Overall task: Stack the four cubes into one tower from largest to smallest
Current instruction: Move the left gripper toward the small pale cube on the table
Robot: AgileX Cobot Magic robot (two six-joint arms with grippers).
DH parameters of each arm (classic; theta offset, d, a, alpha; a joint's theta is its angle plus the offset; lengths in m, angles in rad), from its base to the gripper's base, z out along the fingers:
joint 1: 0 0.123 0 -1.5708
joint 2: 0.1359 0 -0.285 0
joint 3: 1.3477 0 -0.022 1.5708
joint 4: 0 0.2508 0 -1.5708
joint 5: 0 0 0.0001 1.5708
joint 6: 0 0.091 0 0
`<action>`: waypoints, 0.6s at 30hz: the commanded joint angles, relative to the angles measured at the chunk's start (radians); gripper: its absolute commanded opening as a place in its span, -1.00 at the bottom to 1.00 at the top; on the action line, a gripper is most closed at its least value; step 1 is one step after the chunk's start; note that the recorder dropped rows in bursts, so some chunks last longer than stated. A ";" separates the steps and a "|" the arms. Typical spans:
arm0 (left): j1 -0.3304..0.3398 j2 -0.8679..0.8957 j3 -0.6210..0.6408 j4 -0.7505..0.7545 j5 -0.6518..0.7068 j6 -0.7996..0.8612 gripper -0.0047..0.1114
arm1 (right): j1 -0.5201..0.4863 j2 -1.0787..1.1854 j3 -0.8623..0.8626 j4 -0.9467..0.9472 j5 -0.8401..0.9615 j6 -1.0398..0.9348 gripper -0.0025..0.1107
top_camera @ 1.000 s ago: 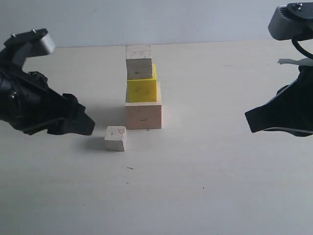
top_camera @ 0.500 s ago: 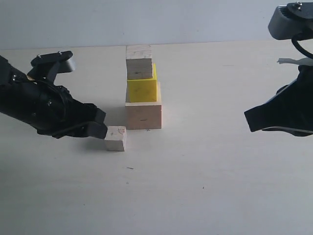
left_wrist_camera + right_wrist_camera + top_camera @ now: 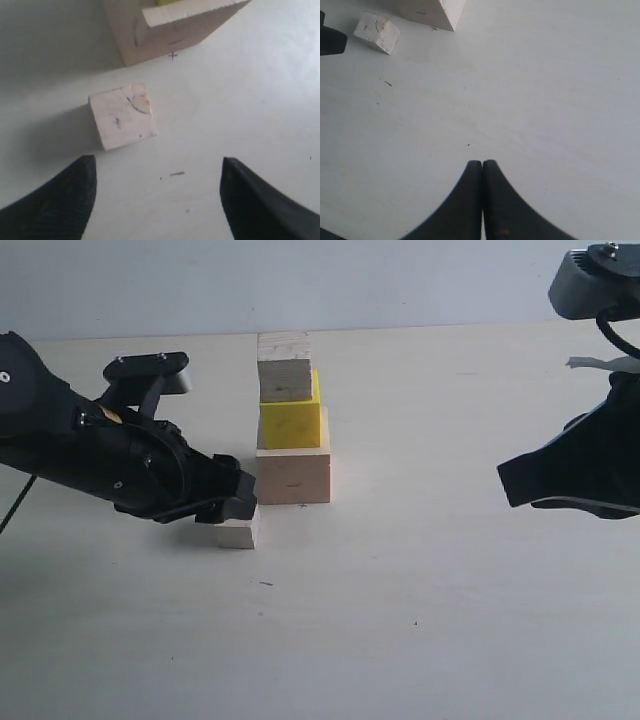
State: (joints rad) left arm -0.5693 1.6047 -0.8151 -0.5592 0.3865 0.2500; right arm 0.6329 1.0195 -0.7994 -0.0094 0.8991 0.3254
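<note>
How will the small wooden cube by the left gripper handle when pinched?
Probably rigid: the small cube looks like solid wood with flat faces, so it should not roll. It sits skewed to the open left gripper, so closing jaws may twist it.

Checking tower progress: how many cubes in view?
4. Largest wood cube on the table, yellow cube on it, medium wood cube on top; smallest cube loose beside the base.

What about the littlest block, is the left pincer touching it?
Apart. Left wrist view shows bare table between the littlest block and the open left pincer.
</note>
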 commanded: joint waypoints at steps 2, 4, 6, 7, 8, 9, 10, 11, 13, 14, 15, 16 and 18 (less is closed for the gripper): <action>-0.005 0.008 -0.002 -0.030 -0.057 -0.003 0.25 | 0.000 -0.008 0.005 0.009 -0.007 -0.001 -0.96; -0.008 0.021 -0.002 -0.043 -0.062 -0.003 0.25 | 0.000 -0.008 0.005 0.015 -0.003 -0.001 -0.96; -0.010 0.040 -0.002 -0.043 -0.071 -0.003 0.24 | 0.000 -0.008 0.005 0.022 -0.003 -0.001 -0.96; -0.010 0.051 -0.002 -0.043 -0.076 -0.003 0.24 | 0.000 -0.008 0.005 0.022 -0.003 -0.003 -0.96; -0.010 0.059 -0.002 -0.043 -0.081 -0.003 0.24 | 0.000 -0.008 0.005 0.022 -0.003 -0.003 -0.96; -0.010 0.067 -0.002 -0.045 -0.085 -0.003 0.24 | 0.000 -0.008 0.005 0.022 -0.003 -0.003 -0.96; -0.010 0.075 -0.002 -0.045 -0.087 -0.003 0.24 | 0.000 -0.008 0.005 0.022 -0.003 -0.003 -0.96; -0.010 0.081 -0.002 -0.045 -0.090 -0.003 0.24 | 0.000 -0.008 0.005 0.022 -0.003 -0.003 -0.96; -0.010 0.096 -0.002 -0.045 -0.093 -0.003 0.24 | 0.000 -0.008 0.005 0.022 -0.003 -0.001 -0.96; -0.010 0.101 -0.002 -0.045 -0.099 -0.003 0.24 | 0.000 -0.008 0.005 0.022 -0.003 -0.001 -0.96; -0.010 0.105 -0.002 -0.045 -0.104 -0.003 0.24 | 0.000 -0.008 0.005 0.029 -0.005 -0.001 -0.96; -0.010 0.106 -0.002 -0.045 -0.110 -0.003 0.24 | 0.000 -0.008 0.005 0.029 -0.005 -0.001 -0.96; -0.010 0.110 -0.002 -0.045 -0.120 -0.003 0.24 | 0.000 -0.008 0.005 0.029 -0.005 -0.001 -0.96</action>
State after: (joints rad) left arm -0.5763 1.7093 -0.8151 -0.5975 0.2960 0.2500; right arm 0.6329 1.0195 -0.7994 0.0154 0.8991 0.3254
